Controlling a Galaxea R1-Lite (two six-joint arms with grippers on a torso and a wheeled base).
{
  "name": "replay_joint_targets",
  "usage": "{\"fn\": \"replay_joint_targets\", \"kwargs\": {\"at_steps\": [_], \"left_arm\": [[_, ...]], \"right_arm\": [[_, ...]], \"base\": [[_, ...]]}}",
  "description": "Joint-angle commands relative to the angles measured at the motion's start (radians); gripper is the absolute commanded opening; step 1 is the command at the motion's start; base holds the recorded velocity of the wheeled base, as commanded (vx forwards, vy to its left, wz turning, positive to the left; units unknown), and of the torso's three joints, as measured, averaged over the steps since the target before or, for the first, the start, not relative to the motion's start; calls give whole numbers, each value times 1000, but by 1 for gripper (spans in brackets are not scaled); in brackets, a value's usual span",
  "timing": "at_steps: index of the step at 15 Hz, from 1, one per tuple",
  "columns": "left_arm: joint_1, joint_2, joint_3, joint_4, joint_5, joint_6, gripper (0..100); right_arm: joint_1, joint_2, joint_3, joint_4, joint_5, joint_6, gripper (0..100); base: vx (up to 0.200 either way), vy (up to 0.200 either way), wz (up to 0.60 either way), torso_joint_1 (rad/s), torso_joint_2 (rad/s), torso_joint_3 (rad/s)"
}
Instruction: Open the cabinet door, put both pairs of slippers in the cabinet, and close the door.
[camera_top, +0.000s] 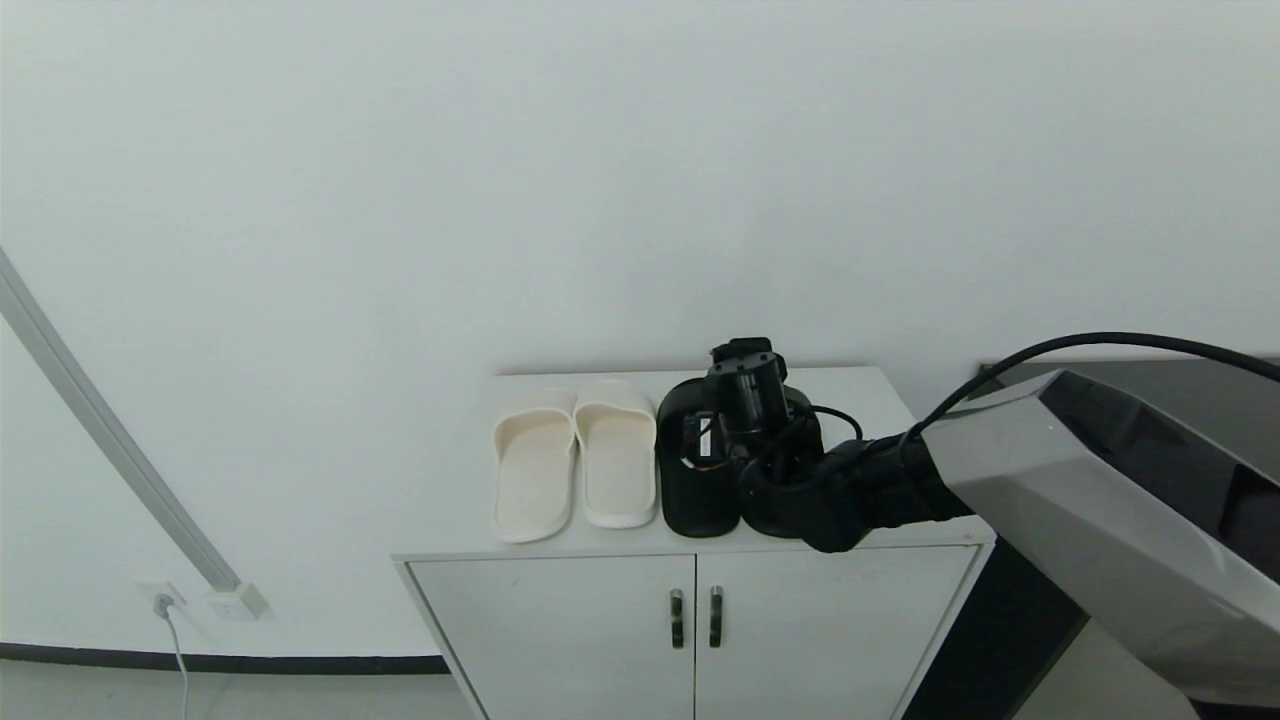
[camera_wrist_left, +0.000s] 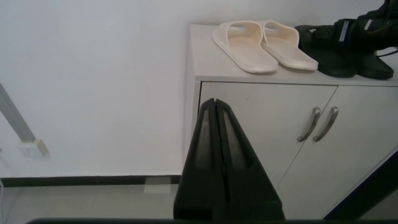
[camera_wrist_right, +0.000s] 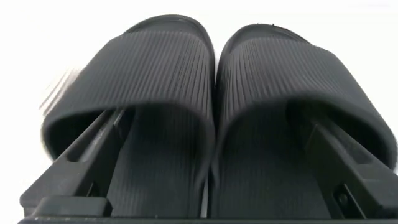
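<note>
Atop the closed cabinet (camera_top: 560, 640), the right jaws stood apart, one under each strap of the black slippers (camera_top: 695, 500), seemingly to pinch the pair together; cream slippers (camera_top: 575, 465) lay alongside; left jaws were together.

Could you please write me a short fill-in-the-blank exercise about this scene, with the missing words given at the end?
1. The two cabinet doors are both ___.
2. The white slippers and the black slippers lie on the cabinet's ___.
3. The right gripper has one finger under the strap of each ___ slipper.
4. The left gripper, in front of the cabinet, is ___.

Missing words: closed; top; black; shut.
</note>
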Motion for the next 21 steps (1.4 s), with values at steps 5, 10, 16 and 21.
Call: {"fn": "replay_joint_targets", "kwargs": {"at_steps": [5,10,16,21], "left_arm": [[1,1,0,0,0,0,0],[1,1,0,0,0,0,0],[1,1,0,0,0,-2,0],[1,1,0,0,2,-2,0]], "right_arm": [[-32,80,-118,46,0,-2,100],[-41,98,-158,62,0,0,0],[-41,29,-127,63,-44,-11,0],[2,-266,149,59,-32,-46,0]], "base": [[0,0,0,0,0,0],[0,0,0,0,0,0],[0,0,0,0,0,0],[0,0,0,0,0,0]]}}
